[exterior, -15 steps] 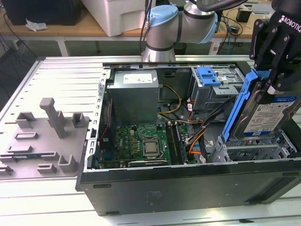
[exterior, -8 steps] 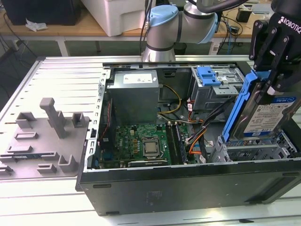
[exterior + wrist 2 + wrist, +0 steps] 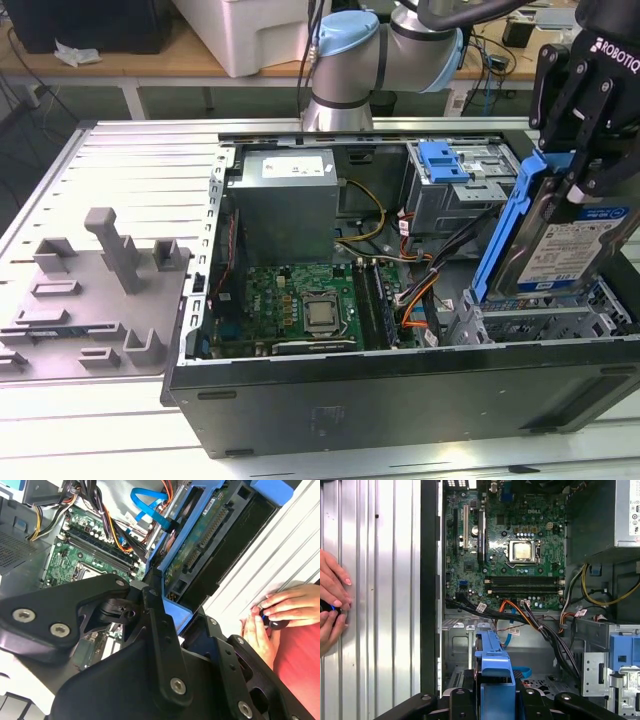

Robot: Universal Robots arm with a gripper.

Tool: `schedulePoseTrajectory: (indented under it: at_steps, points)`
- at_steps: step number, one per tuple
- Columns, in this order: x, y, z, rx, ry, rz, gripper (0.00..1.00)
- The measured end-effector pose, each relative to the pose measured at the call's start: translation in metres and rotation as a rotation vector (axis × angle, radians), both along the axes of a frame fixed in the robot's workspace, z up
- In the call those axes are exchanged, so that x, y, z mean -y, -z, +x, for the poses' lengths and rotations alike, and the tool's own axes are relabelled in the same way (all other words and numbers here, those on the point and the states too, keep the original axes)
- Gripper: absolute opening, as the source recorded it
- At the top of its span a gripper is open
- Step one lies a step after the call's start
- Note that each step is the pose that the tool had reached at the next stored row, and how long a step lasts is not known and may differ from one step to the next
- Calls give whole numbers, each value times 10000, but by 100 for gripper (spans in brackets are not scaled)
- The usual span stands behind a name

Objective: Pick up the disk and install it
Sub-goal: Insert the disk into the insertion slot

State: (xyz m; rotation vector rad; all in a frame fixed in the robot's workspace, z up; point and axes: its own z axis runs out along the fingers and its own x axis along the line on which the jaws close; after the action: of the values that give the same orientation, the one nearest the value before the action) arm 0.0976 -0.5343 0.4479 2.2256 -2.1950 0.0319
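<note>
Your gripper [image 3: 580, 165] is closed on the upper edge of the disk [image 3: 572, 245], which hangs on edge just above the corner bay [image 3: 545, 318] of the open case [image 3: 400, 392]: pick-up done and install in hand, I judge, and seating calls for squaring the blue bracket [image 3: 500, 240] to that bay.

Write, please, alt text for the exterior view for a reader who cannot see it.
The gripper holds the disk on edge, blue bracket around it, over the open computer case at the exterior view's right. Inside lie the motherboard and the grey power supply.
</note>
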Motion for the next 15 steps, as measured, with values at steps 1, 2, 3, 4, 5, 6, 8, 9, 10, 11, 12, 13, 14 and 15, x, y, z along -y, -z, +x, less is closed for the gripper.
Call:
schedulePoseTrajectory:
  at_steps: [1,2,3,4,5,6,8,9,10,11,12,13,14,15]
  points:
    - [0,2,0,0,3,0,36]
    - [0,3,0,0,6,0,36]
    - [0,5,0,0,9,0,36]
    - [0,7,0,0,12,0,36]
    - [0,9,0,0,15,0,36]
    - [1,11,0,0,18,0,36]
    - [1,14,0,0,26,0,36]
    - [1,16,0,1,29,0,36]
    - [2,17,0,1,31,0,36]
    - [2,19,0,0,33,0,36]
    - [2,20,0,0,35,0,36]
    - [4,22,0,0,39,0,36]
    - [5,24,1,0,41,2,36]
    - [7,25,1,0,43,2,36]
